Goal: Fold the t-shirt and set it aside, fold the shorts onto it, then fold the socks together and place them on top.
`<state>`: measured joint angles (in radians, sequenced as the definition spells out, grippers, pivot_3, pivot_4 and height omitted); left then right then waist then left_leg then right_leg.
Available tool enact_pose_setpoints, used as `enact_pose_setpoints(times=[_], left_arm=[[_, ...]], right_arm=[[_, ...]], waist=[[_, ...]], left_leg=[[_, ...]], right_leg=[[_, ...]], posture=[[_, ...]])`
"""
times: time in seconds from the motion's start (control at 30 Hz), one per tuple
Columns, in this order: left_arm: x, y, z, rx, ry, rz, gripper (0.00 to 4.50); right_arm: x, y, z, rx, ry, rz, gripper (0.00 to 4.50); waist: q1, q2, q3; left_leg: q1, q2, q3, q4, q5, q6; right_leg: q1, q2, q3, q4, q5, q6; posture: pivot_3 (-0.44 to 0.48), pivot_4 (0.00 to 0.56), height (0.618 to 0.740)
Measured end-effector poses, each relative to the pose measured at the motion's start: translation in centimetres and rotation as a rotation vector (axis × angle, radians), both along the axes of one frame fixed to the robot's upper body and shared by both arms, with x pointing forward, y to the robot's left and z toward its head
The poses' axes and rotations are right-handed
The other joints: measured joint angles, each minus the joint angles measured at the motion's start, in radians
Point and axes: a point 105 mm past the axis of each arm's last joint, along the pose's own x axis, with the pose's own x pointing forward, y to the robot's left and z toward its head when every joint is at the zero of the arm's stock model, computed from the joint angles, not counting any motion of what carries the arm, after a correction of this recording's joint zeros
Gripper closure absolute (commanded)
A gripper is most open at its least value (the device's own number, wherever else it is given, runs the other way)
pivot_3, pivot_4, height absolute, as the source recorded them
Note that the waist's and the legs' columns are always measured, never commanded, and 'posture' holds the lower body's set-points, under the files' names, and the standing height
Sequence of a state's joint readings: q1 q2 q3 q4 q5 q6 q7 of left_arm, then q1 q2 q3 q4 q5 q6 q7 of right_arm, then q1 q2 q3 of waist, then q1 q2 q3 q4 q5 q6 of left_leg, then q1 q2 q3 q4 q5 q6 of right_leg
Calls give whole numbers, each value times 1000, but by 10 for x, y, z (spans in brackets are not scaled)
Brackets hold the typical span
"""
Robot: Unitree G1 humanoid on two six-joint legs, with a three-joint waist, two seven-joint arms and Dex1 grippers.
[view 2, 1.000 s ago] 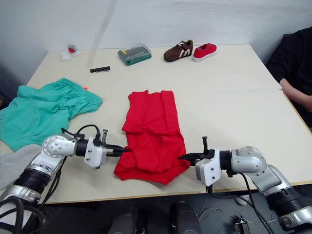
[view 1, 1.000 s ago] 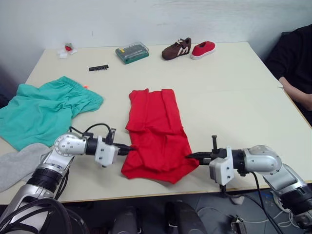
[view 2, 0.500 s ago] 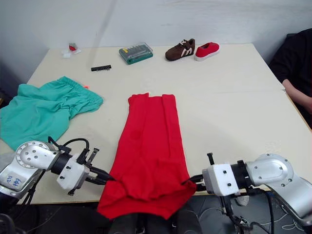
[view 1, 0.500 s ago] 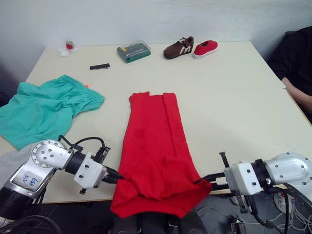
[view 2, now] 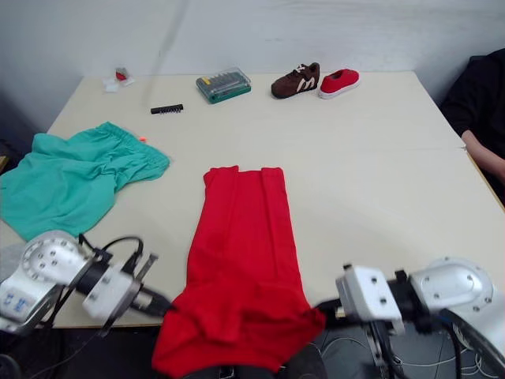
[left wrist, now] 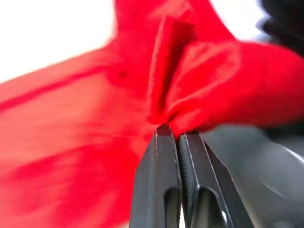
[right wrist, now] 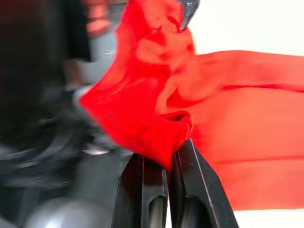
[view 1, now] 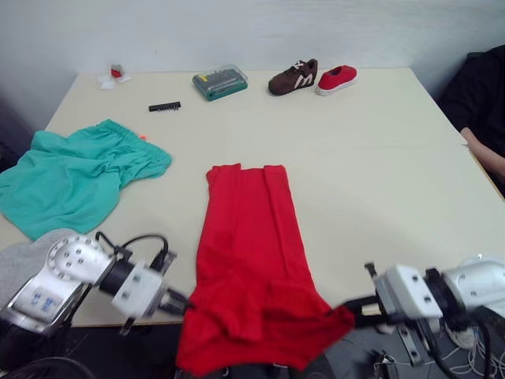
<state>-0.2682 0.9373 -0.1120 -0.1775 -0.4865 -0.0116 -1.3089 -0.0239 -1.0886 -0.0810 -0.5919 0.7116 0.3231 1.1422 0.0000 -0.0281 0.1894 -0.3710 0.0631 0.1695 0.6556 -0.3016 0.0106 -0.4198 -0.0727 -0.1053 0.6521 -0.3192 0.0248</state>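
table (view 1: 379, 158) | t-shirt (view 1: 248, 237), shorts (view 1: 75, 174), shoes (view 1: 312, 77), perhaps bit case (view 1: 218, 81)

Landmark: green tool case (view 1: 220, 81), lying at the far edge of the beige table (view 1: 379, 174). Its lid is clear, with small bits visible inside. To the right of the case stands a brown shoe (view 1: 293, 76) with white markings, and a red shoe (view 1: 337, 78) touches it on the side away from the case. Nearer than the case and to its left lies a black bit strip (view 1: 164, 106). Far left of the case, at the table's far corner, sits a small red-and-white item (view 1: 115, 73), too small to identify. A person's dark sleeve (view 1: 483, 93) shows beyond the table's right edge, well apart from the case.
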Motion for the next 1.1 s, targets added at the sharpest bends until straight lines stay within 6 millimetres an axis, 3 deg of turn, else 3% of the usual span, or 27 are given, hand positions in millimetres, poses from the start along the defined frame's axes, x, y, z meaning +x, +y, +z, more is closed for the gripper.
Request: enact_pose_setpoints(times=[0.17, 0.3, 0.33, 0.4, 0.5, 0.63, 0.73, 0.97, 1.1], left_arm=[[64, -5, 35, -224, 49, 291, 4500], [104, -4, 37, -382, 140, 515, 4500], [115, -3, 32, -408, 185, 584, 4500], [124, -2, 27, -421, 226, 639, 4500], [139, -1, 14, -416, 298, 746, 4500], [146, 1, -7, -374, 367, 833, 4500], [150, 2, -19, -361, 398, 892, 4500], [148, 20, -24, -434, 438, 1004, 4500], [148, 29, -7, -538, 427, 1034, 4500]], right_arm=[[62, 1, 31, 128, -82, -167, 4471], [108, 4, 41, 182, -79, -267, 4471], [126, 8, 39, 192, -61, -300, 4471], [143, 10, 34, 177, -37, -342, 4471], [175, 11, 12, 115, 59, -436, 4471], [195, 13, -10, 94, 190, -511, 4471], [207, 13, -14, 117, 263, -570, 4471], [215, 18, -13, 141, 292, -575, 4471], [215, 26, 5, 187, 282, -517, 4471]], waist=[[-8, -1, 1], [-10, -1, 1], [-15, -1, 1], [-17, -2, 1], [-26, -2, 1], [-30, -2, 1], [-33, -2, 1], [-39, -1, 1], [-41, -1, 1]], left_leg=[[-1, 0, 1, 2, 3, -6], [-6, 1, 3, 4, 4, -8], [-6, 1, 3, 6, 5, -8], [-8, 1, 3, 7, 5, -8], [-8, 1, 3, 10, 5, -8], [-9, 1, 3, 9, 5, -8], [-9, 1, 3, 9, 5, -8], [-8, 1, 3, 9, 5, -9], [-8, 1, 3, 9, 5, -9]], right_leg=[[-2, 0, 0, 4, 2, 0], [-7, 1, 0, 7, 1, 1], [-8, 1, 1, 9, 1, 1], [-10, 1, 0, 9, 1, 1], [-9, 0, 1, 11, 1, 1], [-10, 0, 1, 12, 1, 1], [-11, 0, 1, 12, 1, 1], [-11, 0, 1, 13, 1, 1], [-11, -1, 1, 14, 1, 1]], posture=[[0, 150, 740], [0, 150, 740], [0, 150, 740], [0, 150, 740], [0, 150, 740], [0, 150, 740], [0, 150, 740], [0, 150, 740], [0, 150, 740]])
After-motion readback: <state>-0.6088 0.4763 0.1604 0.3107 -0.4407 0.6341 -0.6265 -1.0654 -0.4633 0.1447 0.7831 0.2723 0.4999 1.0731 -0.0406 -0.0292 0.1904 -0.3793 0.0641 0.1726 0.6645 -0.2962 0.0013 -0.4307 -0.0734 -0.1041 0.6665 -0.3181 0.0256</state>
